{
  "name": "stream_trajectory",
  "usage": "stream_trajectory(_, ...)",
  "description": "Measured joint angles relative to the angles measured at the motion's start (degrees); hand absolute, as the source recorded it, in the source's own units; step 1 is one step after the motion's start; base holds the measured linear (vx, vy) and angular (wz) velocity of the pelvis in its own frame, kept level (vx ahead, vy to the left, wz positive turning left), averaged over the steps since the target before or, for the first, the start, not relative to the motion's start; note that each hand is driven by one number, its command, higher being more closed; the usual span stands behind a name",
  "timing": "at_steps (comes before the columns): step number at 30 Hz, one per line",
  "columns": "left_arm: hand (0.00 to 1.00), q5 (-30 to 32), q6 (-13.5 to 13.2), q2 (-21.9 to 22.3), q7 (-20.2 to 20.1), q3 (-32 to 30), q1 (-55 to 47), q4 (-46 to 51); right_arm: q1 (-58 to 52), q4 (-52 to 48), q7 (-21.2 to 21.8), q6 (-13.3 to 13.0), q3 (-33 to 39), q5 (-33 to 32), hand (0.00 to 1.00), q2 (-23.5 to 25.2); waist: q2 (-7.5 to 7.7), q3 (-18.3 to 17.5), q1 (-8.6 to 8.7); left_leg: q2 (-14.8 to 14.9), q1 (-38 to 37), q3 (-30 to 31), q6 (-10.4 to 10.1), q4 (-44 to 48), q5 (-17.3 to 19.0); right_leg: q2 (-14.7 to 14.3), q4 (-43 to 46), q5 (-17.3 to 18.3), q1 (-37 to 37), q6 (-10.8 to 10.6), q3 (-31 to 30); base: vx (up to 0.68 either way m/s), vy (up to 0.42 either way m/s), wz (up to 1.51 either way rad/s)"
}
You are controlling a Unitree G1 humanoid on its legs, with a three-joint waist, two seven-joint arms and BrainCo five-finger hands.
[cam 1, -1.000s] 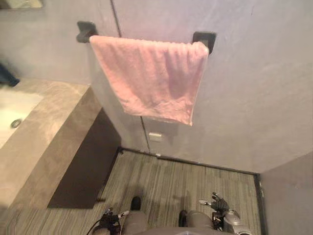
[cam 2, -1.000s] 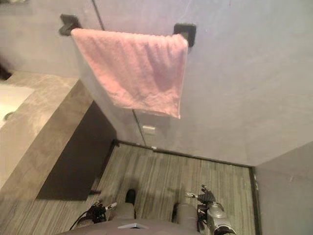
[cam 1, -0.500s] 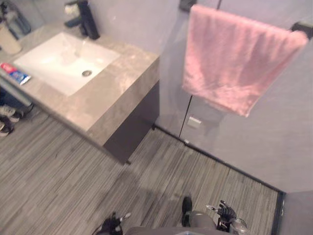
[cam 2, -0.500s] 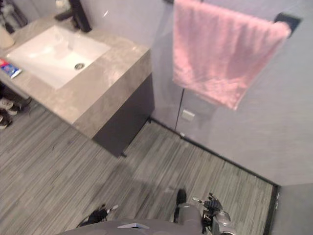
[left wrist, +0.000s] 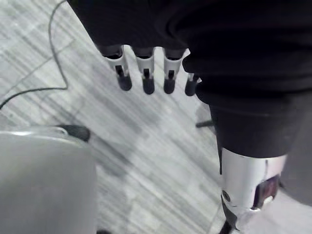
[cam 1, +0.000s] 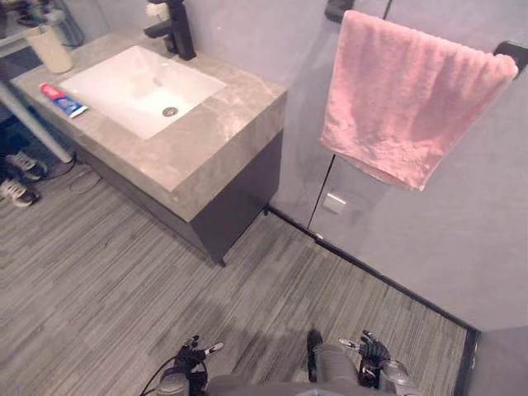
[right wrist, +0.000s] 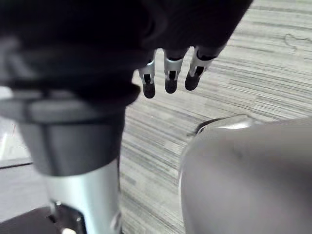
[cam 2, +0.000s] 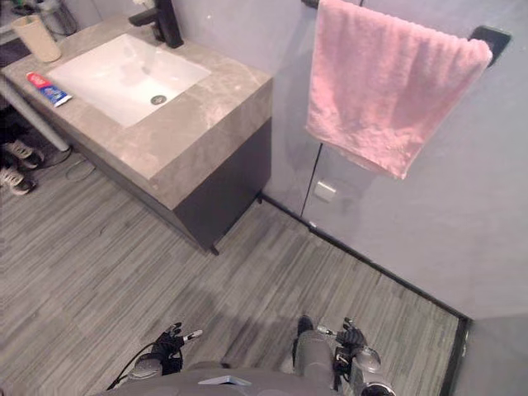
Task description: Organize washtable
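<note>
The washtable is a grey stone counter with a white sink and a black tap, at the upper left. A red and blue toothpaste tube lies on the counter beside the sink. A beige cup stands at the counter's far end. A pink towel hangs over a wall bar at the upper right. My left hand and right hand hang low over the floor, fingers straight and holding nothing, far from the counter. Their fingers point at bare floor.
Striped grey plank floor spreads between me and the dark cabinet under the counter. A grey wall with a white socket runs along the right. Shoes lie on the floor at the far left.
The camera has swung left, bringing the sink, tap, toothpaste tube and cup into view and sliding the towel to the right. Both hands stay low by my sides.
</note>
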State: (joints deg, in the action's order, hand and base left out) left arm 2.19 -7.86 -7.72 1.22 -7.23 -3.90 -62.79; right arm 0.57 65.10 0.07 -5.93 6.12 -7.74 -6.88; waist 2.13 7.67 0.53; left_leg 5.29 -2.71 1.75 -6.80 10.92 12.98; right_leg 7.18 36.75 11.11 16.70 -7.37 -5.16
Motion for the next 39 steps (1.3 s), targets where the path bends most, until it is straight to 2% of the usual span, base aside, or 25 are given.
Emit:
stream_trajectory(1,0.0,0.3,0.0,-0.4,0.1,-0.3,-0.2,0.1,-0.5,0.1,0.0,0.0,-0.7,0.0,0.0,0.3,1.42,-0.8,-0.3,-1.0,0.0,1.3,-0.5,0.2,-0.4,0.3,-0.1,0.8,0.3,-0.6,-0.3,0.24,-0.145,0.92)
stream_trajectory(3,0.0,0.6,0.8,0.2,0.1,-1.5,-0.4,-0.7,0.6,-0.5,0.0,-0.3,-1.7,0.4,0.0,-0.1,-0.21,-1.7,-1.68,-0.5,3.7,1.3,1.9,-0.6,-2.4,-1.4,-11.2,0.4,-3.8,-1.3,-0.9,0.05,-0.065,0.36)
stream_trajectory(4,0.0,0.7,0.9,1.5,0.1,-1.6,-0.7,-1.5,2.4,-0.8,0.0,-0.1,-2.3,0.6,0.0,-1.0,-2.82,-2.5,-2.77,0.7,5.9,1.5,1.5,-1.2,-3.0,-2.8,-12.1,2.1,-5.1,0.2,-3.1,0.19,0.061,0.17)
stream_trajectory(5,0.0,0.7,0.9,1.2,0.1,-1.6,-0.8,-1.5,2.9,-0.9,0.0,0.0,-3.6,0.6,0.0,-0.5,-1.6,-2.5,-2.82,-0.2,6.1,1.4,0.0,-1.3,-4.2,-2.0,-7.5,4.9,-4.2,0.8,-3.6,0.26,-0.028,0.23)
stream_trajectory(6,0.0,0.6,1.1,0.0,0.5,-1.2,-0.7,-1.6,2.9,-1.0,0.3,0.1,-5.8,1.3,0.0,0.1,0.39,-2.2,-3.3,-1.6,6.4,1.8,-1.2,-2.3,-5.5,-1.3,-9.4,7.6,-5.0,1.7,-3.4,0.1,-0.137,0.24)
stream_trajectory(7,0.0,0.5,1.4,0.1,0.7,-1.1,-0.7,-2.4,3.5,-1.6,0.4,0.1,-6.5,2.2,0.0,0.3,-0.83,-2.0,-3.69,0.1,7.1,2.4,-1.5,-1.8,-6.0,-3.0,-10.7,6.0,-5.3,2.3,-2.8,-0.06,-0.169,0.14)
stream_trajectory(10,0.0,0.1,1.6,0.4,1.0,-1.1,-1.7,-2.8,3.9,-2.5,0.4,-0.1,-10.3,2.8,0.0,0.1,-1.41,-2.0,-4.2,2.8,8.2,3.7,-2.9,-0.9,-6.9,-5.5,-11.1,4.4,-5.3,3.8,-1.0,-0.18,-0.117,0.13)
stream_trajectory(12,0.0,-1.2,1.5,0.4,1.6,-0.5,-1.7,-2.8,4.1,-2.6,0.4,-0.3,-11.9,3.0,0.0,0.0,-1.81,-1.7,-4.19,3.7,9.2,4.9,-3.7,-0.8,-7.7,-6.3,-11.1,3.6,-5.0,4.6,0.0,-0.2,-0.077,0.19)
stream_trajectory(15,0.0,-1.8,1.5,0.7,1.9,0.5,-0.8,-2.7,3.4,-2.5,-0.1,-0.6,-12.4,4.4,0.0,-1.1,-3.61,0.2,-4.13,4.2,10.8,6.9,-4.8,-0.8,-9.5,-6.5,-11.3,3.0,-5.6,5.1,2.9,-0.2,-0.032,0.4)
stream_trajectory(17,0.0,-1.7,1.4,1.3,2.0,0.5,-0.8,-2.7,2.5,-2.0,-0.2,-0.5,-12.1,4.4,0.0,-1.6,-4.75,0.5,-4.05,4.2,10.4,6.9,-4.5,-4.7,-13.8,-6.2,-12.1,2.8,-6.0,5.5,4.6,-0.2,-0.011,0.67)
stream_trajectory(18,0.0,-1.6,1.4,1.5,1.9,0.5,-0.9,-2.8,2.2,-2.0,-0.2,-0.5,-11.3,4.4,0.0,-1.9,-5.48,0.2,-3.57,4.3,9.4,6.3,-4.0,-10.7,-19.5,-5.7,-13.7,1.9,-6.0,6.3,6.4,-0.2,0.073,1.0)
stream_trajectory(19,0.0,-1.3,1.5,1.8,1.9,0.5,-0.9,-3.0,2.2,-1.7,-0.2,-0.5,-9.7,4.4,0.0,-1.9,-5.35,0.0,-2.73,3.8,9.7,3.4,-2.3,-11.5,-20.0,-4.1,-15.3,0.6,-5.6,7.5,9.1,-0.22,0.099,1.06)
stream_trajectory(20,0.0,-1.1,1.5,1.6,1.8,0.3,-0.8,-3.0,2.1,-1.2,-0.3,-0.3,-8.8,4.5,0.0,-1.8,-4.89,0.3,-2.78,2.9,10.7,1.7,-0.6,-8.6,-18.5,-2.8,-15.2,0.3,-5.3,7.5,10.1,-0.21,0.104,1.01)
stream_trajectory(21,0.0,-1.1,1.4,1.4,1.7,0.0,-0.8,-2.6,2.1,-0.1,-0.3,-0.2,-7.4,4.5,0.0,-1.9,-3.79,0.6,-2.89,0.8,13.0,-1.1,1.3,0.8,-14.6,-0.2,-15.1,0.1,-5.8,7.2,11.3,-0.16,0.039,0.68)
stream_trajectory(24,0.0,-1.2,1.1,1.8,1.7,-0.9,-2.5,-2.1,0.3,0.7,-0.2,0.0,-5.2,4.4,0.0,-1.9,-3.82,0.0,-2.86,0.1,13.6,-5.6,2.5,16.8,-5.9,2.2,-15.7,-0.8,-7.3,5.8,12.7,-0.12,0.104,0.45)
stream_trajectory(25,0.0,-1.3,1.1,2.9,1.8,-1.9,-3.0,-2.0,0.2,0.6,-0.1,0.0,-3.9,4.5,0.0,-2.3,-5.38,-0.9,-2.67,0.8,13.6,-6.1,1.8,15.2,-4.7,0.9,-15.7,-1.0,-7.0,5.3,12.8,-0.1,0.153,0.38)
stream_trajectory(26,0.0,-1.5,1.5,2.6,1.6,-1.8,-3.2,-2.4,0.2,1.2,0.0,0.3,-2.6,4.5,0.0,-2.1,-4.7,-3.2,-2.12,-0.5,11.0,-4.5,1.9,2.6,-6.2,-0.1,-17.7,-1.1,-6.2,5.6,11.4,-0.04,0.149,0.6)
stream_trajectory(27,0.0,-1.7,1.5,1.1,1.6,-2.1,-3.0,-2.5,-0.1,2.4,-0.1,0.4,-1.5,4.6,0.0,-1.0,-2.11,-3.4,-1.34,-1.9,9.3,-5.2,2.6,-0.4,-6.5,1.4,-20.5,-2.5,-6.3,5.8,10.1,0.04,0.115,0.84)
stream_trajectory(28,0.0,-1.8,1.5,0.0,1.6,-2.4,-2.9,-2.3,-0.4,3.3,0.0,0.4,-0.2,5.0,0.0,-0.2,-0.88,-3.3,-0.97,-2.0,9.4,-6.8,3.7,2.1,-5.0,2.6,-22.6,-4.9,-7.4,5.7,11.0,0.32,0.01,0.66)
stream_trajectory(29,0.0,-1.9,1.5,0.6,1.6,-3.4,-3.2,-2.3,-1.1,4.2,-0.1,0.4,3.2,5.0,0.0,0.1,-0.97,-3.5,-1.59,0.2,8.9,-8.1,3.4,10.1,-3.3,2.7,-23.9,-6.3,-8.5,4.5,12.4,0.41,-0.018,0.43)
stream_trajectory(30,0.0,-2.0,1.7,2.0,1.7,-4.1,-4.6,-2.5,-1.7,4.1,-0.1,0.4,5.0,5.0,0.0,-0.7,-3.13,-4.3,-1.38,1.6,5.8,-7.2,0.6,5.9,-2.1,1.1,-24.8,-6.5,-9.1,3.9,12.7,0.46,0.047,0.37)
stream_trajectory(31,0.0,-2.2,2.1,2.4,1.4,-4.3,-5.4,-2.8,-2.1,4.3,-0.2,0.4,6.6,5.0,0.0,-0.9,-3.54,-5.1,-1.09,0.8,3.9,-7.0,1.1,-0.3,-2.5,1.5,-26.0,-7.2,-9.4,2.8,13.5,0.27,0.087,0.31)
stream_trajectory(32,0.0,-2.5,2.1,2.2,1.4,-4.2,-5.3,-2.6,-2.4,4.5,-0.1,0.5,7.3,5.0,0.0,-0.7,-3.33,-5.4,-1.1,0.3,3.2,-6.9,1.4,-2.7,-4.1,1.6,-27.5,-7.6,-10.0,3.0,13.6,0.23,0.094,0.44)
stream_trajectory(34,0.0,-3.0,2.3,1.6,0.9,-3.8,-5.5,-3.0,-3.8,4.7,0.0,0.9,8.2,5.0,0.0,-0.1,-2.23,-7.0,-1.03,-1.9,2.0,-4.3,2.4,-9.4,-8.0,2.6,-32.4,-10.3,-11.4,2.3,14.6,0.24,0.036,0.45)
stream_trajectory(39,0.0,-3.0,1.9,0.9,0.3,-3.7,-5.3,-4.6,-4.4,4.8,0.0,1.4,9.2,4.9,0.0,0.4,-1.34,-7.5,-1.17,-3.5,0.0,-1.2,3.3,-14.0,-11.1,3.6,-34.2,-10.8,-13.8,1.4,15.6,0.28,-0.021,0.38)
